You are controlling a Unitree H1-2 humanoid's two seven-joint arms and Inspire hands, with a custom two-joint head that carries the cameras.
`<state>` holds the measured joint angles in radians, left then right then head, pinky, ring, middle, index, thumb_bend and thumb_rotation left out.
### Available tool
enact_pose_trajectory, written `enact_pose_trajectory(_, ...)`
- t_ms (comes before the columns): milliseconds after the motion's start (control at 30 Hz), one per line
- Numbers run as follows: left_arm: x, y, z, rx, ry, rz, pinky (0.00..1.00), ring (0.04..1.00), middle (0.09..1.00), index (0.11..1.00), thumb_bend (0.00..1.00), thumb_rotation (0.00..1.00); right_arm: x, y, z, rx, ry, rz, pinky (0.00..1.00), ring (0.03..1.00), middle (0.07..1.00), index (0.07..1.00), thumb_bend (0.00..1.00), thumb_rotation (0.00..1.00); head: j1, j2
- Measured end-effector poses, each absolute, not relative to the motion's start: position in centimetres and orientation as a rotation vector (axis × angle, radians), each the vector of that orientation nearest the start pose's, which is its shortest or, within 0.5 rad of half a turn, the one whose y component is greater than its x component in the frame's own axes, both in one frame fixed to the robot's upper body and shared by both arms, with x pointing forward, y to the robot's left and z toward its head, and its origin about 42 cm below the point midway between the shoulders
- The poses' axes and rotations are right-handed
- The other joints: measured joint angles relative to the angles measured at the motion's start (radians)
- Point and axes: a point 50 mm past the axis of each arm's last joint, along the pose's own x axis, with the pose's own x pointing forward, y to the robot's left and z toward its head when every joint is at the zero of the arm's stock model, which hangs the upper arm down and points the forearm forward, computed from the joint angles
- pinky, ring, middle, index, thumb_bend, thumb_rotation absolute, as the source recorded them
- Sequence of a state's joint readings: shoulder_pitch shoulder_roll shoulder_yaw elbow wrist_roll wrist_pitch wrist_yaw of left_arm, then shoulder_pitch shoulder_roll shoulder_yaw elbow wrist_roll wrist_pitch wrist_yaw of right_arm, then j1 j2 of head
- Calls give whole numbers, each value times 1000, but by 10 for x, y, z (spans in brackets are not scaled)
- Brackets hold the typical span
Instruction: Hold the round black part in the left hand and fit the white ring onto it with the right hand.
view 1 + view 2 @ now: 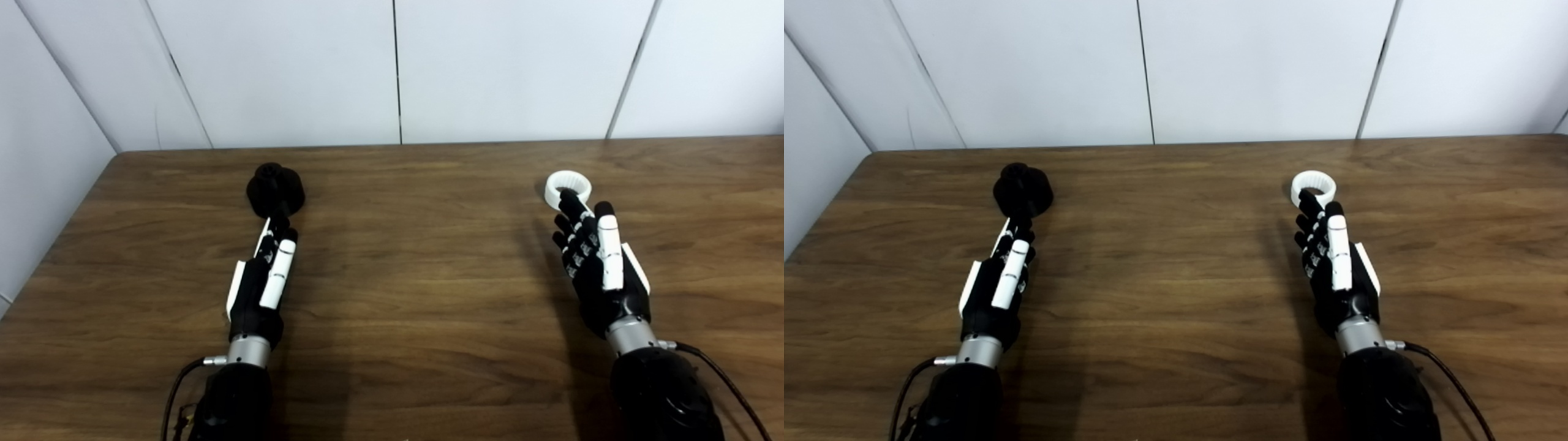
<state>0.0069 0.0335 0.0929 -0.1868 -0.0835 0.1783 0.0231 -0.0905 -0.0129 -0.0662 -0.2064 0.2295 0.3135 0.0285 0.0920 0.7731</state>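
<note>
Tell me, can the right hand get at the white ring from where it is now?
Probably yes. The right hand is open, fingers extended, its fingertips already at the white ring, which lies flat on the bare table with nothing beside it to block a grasp.

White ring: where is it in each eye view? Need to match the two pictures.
Left eye view: white ring lies on the table right of centre, just beyond the right robot hand's fingertips.
Right eye view: white ring in the same spot, shifted left in the picture.
Shared landmark: the black part on the table's left side, level with the ring in both.
</note>
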Motion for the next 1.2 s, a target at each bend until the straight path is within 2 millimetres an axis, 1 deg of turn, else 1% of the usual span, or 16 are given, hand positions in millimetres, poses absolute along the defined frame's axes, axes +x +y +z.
enact_pose_trajectory(533, 279, 247, 134, -48, -6, 103, 1000, 1000, 1000, 1000, 512, 734, 307, -219, 157, 211, 11, 54, 1000, 984, 971, 923, 508, 1000, -2, -2)
enact_pose_trajectory(700, 279, 248, 134, -32, -4, 103, 1000, 1000, 1000, 1000, 522, 644, 307, -219, 157, 210, 11, 54, 1000, 987, 973, 924, 507, 1000, 2, -5)
enact_pose_trajectory(733, 279, 249, 134, -10, -3, 104, 1000, 1000, 1000, 1000, 524, 573, 307, -219, 157, 210, 11, 54, 1000, 984, 971, 922, 506, 1000, 3, -6)
enact_pose_trajectory(867, 279, 258, 138, 76, -4, 114, 1000, 1000, 1000, 1000, 587, 482, 307, -219, 156, 209, 14, 53, 1000, 983, 968, 918, 507, 1000, 8, -11)
enact_pose_trajectory(900, 279, 260, 140, 106, -5, 120, 982, 997, 1000, 1000, 605, 457, 307, -219, 156, 209, 16, 53, 1000, 983, 967, 917, 509, 1000, 9, -12)
enact_pose_trajectory(933, 278, 262, 142, 127, -7, 125, 975, 995, 1000, 1000, 610, 449, 308, -219, 155, 209, 17, 53, 1000, 984, 968, 919, 508, 1000, 9, -12)
enact_pose_trajectory(1000, 279, 265, 146, 172, -5, 132, 942, 993, 1000, 1000, 668, 428, 308, -219, 155, 210, 18, 53, 1000, 988, 972, 921, 515, 1000, 15, -12)
enact_pose_trajectory(1033, 281, 267, 148, 196, 2, 135, 909, 992, 1000, 1000, 714, 416, 308, -219, 155, 210, 18, 53, 1000, 990, 976, 923, 517, 1000, 15, -12)
enact_pose_trajectory(1100, 282, 270, 153, 234, 9, 138, 872, 989, 1000, 1000, 742, 399, 308, -219, 155, 210, 18, 53, 1000, 988, 975, 923, 518, 1000, 21, -18)
enact_pose_trajectory(1167, 284, 273, 159, 255, 14, 138, 868, 986, 1000, 1000, 755, 401, 308, -219, 154, 211, 20, 53, 1000, 985, 974, 923, 516, 1000, 21, -18)
enact_pose_trajectory(1200, 286, 275, 161, 270, 15, 138, 895, 989, 1000, 1000, 756, 405, 308, -219, 154, 212, 21, 53, 1000, 984, 974, 923, 515, 1000, 21, -18)
